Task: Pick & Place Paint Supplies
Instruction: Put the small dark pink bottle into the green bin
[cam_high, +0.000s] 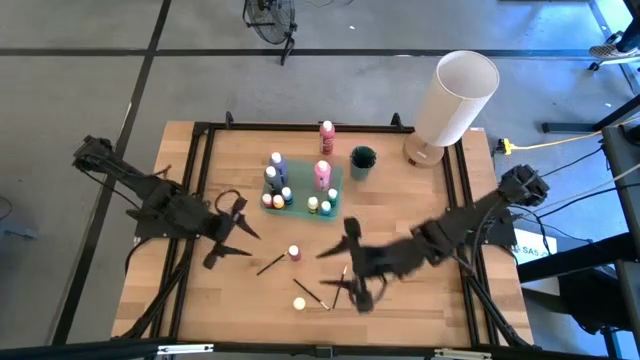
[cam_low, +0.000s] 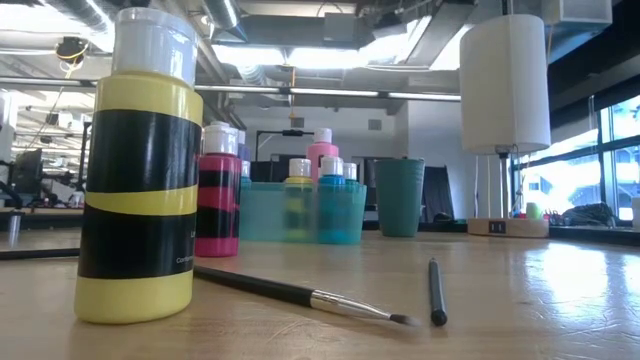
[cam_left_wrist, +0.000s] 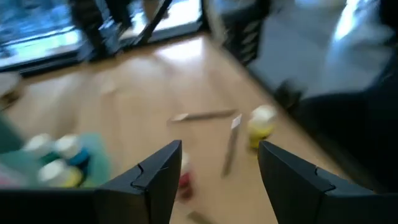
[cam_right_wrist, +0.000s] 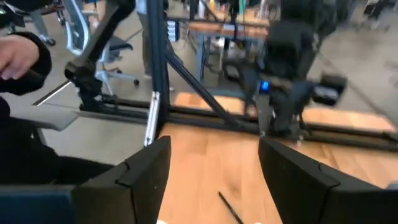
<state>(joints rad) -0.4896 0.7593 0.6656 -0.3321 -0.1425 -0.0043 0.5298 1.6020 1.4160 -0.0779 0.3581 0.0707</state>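
Loose brushes (cam_high: 310, 294) and two small bottles (cam_high: 294, 253) lie on bare table (cam_high: 420, 300) near the tray (cam_high: 300, 195); brushes thin, light, rigid, likely best pinched mid-handle. Right gripper (cam_high: 350, 275) above them, open, empty; left gripper (cam_high: 228, 232) open, empty

Two arms, two pincers — left pincer (cam_high: 237, 232), right pincer (cam_high: 350, 262).

One tray (cam_high: 300, 205) on worktop (cam_high: 400, 210); roughly ten bottles in it — exact count unclear, caps crowd together.

One pink bottle (cam_high: 327, 130) alone beyond tray.

Two loose bottles in front of tray: red bottle (cam_high: 294, 253), yellow bottle (cam_high: 299, 302).

Three brushes on bare wood: brush (cam_high: 270, 264), second brush (cam_high: 311, 295), third brush (cam_high: 340, 285).

One green cup (cam_high: 362, 161). One white cylinder (cam_high: 455, 97).
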